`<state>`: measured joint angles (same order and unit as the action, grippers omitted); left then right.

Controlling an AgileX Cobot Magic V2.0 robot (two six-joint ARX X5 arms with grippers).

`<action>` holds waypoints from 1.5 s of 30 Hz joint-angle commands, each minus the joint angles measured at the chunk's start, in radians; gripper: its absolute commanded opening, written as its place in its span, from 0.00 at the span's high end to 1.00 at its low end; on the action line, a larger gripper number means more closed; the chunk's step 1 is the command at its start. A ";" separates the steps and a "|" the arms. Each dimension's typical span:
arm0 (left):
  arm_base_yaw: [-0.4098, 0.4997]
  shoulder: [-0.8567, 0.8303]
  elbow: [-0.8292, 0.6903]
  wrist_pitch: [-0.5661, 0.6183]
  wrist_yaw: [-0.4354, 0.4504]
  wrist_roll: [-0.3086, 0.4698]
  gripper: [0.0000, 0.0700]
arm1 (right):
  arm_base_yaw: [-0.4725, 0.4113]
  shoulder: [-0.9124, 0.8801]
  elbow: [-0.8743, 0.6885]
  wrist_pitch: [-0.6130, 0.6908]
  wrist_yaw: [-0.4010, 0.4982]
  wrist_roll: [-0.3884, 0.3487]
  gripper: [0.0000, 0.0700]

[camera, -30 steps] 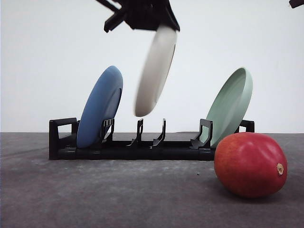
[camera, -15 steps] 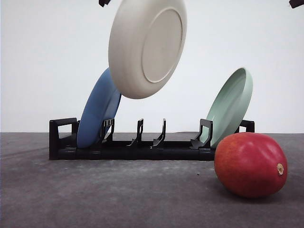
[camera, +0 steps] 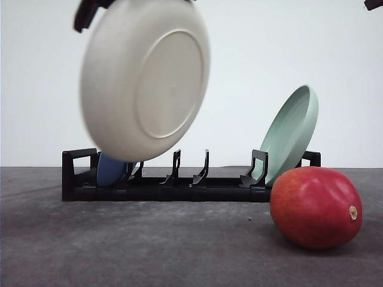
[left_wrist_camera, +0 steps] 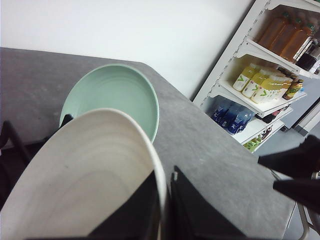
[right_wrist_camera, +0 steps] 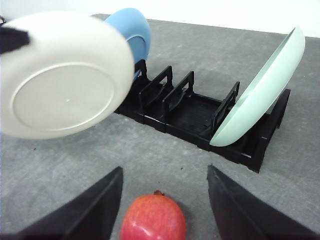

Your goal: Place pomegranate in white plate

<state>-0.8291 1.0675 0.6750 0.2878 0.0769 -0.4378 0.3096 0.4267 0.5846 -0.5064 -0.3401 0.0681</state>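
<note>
The white plate (camera: 145, 78) hangs in the air above the left end of the rack, tilted with its underside toward the front camera. My left gripper (left_wrist_camera: 164, 176) is shut on its rim (left_wrist_camera: 159, 170). The same plate (right_wrist_camera: 62, 75) appears in the right wrist view. On the table at the front right lies the red pomegranate (camera: 315, 206), on its side with the stem nub to the right. My right gripper (right_wrist_camera: 164, 170) stands open above the pomegranate (right_wrist_camera: 152, 217), its fingers on either side and apart from the fruit.
A black dish rack (camera: 179, 182) stands across the table's middle. A pale green plate (camera: 290, 134) leans at its right end. The blue plate (camera: 111, 170) at its left end is mostly hidden behind the white plate. Shelves with bottles (left_wrist_camera: 270, 75) stand beyond the table.
The white plate has swung left and down from above the rack's middle, turning its underside to the front camera, and now covers most of the blue plate. The pomegranate has not moved.
</note>
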 commanded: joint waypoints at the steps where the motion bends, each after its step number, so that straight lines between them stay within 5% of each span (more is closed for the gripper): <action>1: -0.010 -0.023 -0.016 0.021 -0.002 0.004 0.98 | 0.004 0.002 0.018 0.008 -0.001 0.011 0.52; 8: -0.013 -0.142 -0.123 -0.013 0.018 0.069 0.98 | 0.004 0.002 0.018 0.008 -0.001 0.011 0.52; 19: -0.107 -0.126 -0.124 -0.213 0.079 0.536 0.98 | 0.004 0.002 0.018 0.008 -0.001 0.011 0.52; 27: -0.177 -0.003 -0.124 -0.214 0.072 0.819 0.98 | 0.005 0.003 0.018 0.008 -0.001 0.011 0.52; 39: -0.275 0.210 -0.124 -0.159 -0.157 0.977 0.98 | 0.004 0.003 0.018 0.004 -0.001 0.011 0.52; 45: -0.304 0.282 -0.123 -0.112 -0.167 0.998 0.98 | 0.004 0.003 0.018 0.004 -0.001 0.011 0.52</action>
<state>-1.1214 1.3333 0.5446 0.1569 -0.0837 0.5403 0.3096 0.4267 0.5850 -0.5095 -0.3401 0.0681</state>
